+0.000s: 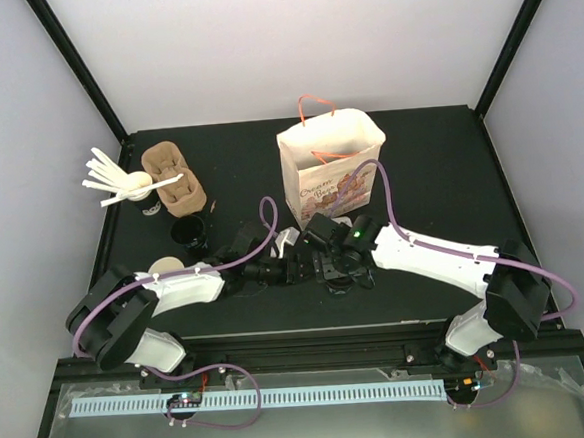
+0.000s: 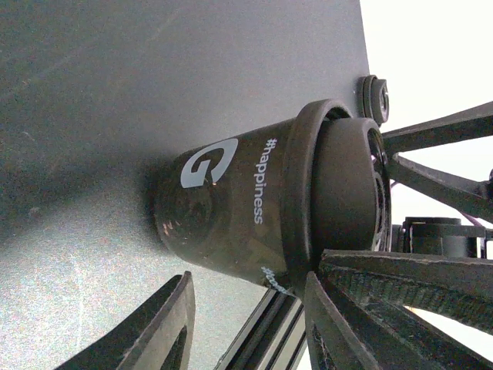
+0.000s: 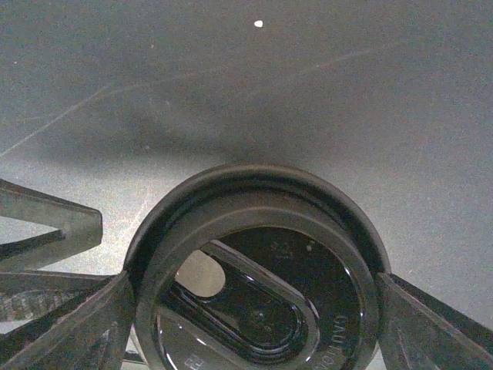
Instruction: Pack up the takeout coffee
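R gripper pinches black lid of coffee cup at both sides. Cup stands upright on table, just in front of paper bag, on arm-base side. L gripper is spread, low beside cup.

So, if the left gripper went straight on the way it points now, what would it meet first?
The lidded black cup, standing directly ahead of the left gripper, just past its open jaws. Probably its side wall below the lid, though exact depth is unclear.
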